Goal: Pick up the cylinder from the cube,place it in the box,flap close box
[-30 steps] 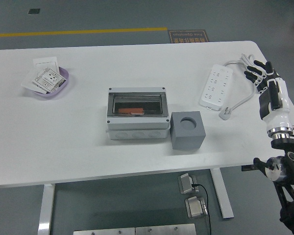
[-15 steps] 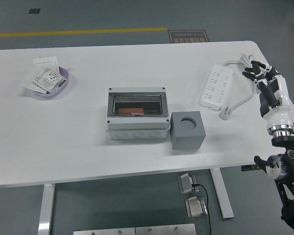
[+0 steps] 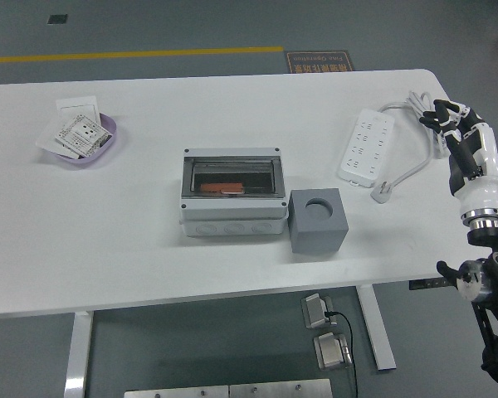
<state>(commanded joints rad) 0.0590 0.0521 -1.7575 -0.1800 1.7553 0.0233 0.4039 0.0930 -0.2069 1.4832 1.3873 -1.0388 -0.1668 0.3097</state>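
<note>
A grey cube (image 3: 317,220) with an empty round hole in its top stands at the table's middle. Just left of it, touching or nearly so, is a grey box (image 3: 232,203) with its smoky clear flap (image 3: 232,177) lying down flat. An orange-red piece (image 3: 224,188), the cylinder as far as I can tell, lies inside under the flap. My right hand (image 3: 450,118) hovers at the table's right edge, far from cube and box, fingers relaxed and holding nothing. The left arm does not show.
A white power strip (image 3: 367,145) with its cable (image 3: 408,170) and plug lies at the right, close to my right hand. A purple dish (image 3: 85,141) with white packets sits at the far left. The table's near edge runs along the bottom.
My right hand has barely moved and is still over the power strip's cable. Box, cube and the other things have not moved.
</note>
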